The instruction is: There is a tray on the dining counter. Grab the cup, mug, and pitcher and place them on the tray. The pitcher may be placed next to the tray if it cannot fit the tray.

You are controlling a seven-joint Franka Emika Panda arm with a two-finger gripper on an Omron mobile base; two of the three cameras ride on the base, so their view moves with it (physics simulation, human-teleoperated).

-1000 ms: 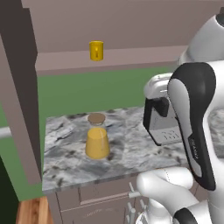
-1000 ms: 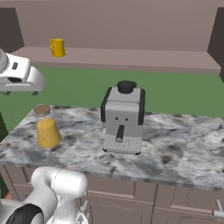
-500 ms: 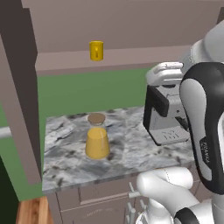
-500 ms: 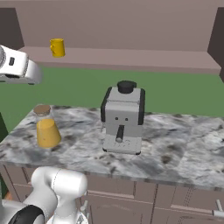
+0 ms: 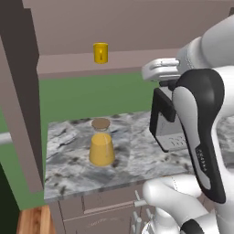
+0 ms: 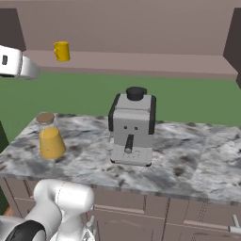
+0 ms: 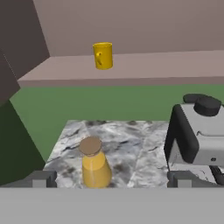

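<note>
On the grey-veined marble counter [image 5: 137, 155], one conical glass pitcher [image 5: 101, 144] of orange liquid with brown cork lid, one grey coffee machine [image 6: 132, 127] beside it, one yellow mug [image 5: 100, 53] on the brown ledge [image 7: 153, 65] behind, gripper [image 7: 112, 178] raised, jaws spread, grasping nothing.

Evenly, softly lit rendered pics w/ no glare, faint soft shadow beside pitcher [image 5: 101, 145] on marble counter [image 6: 188, 160], slightly blurry low-res throughout, no visible edge distortion.
</note>
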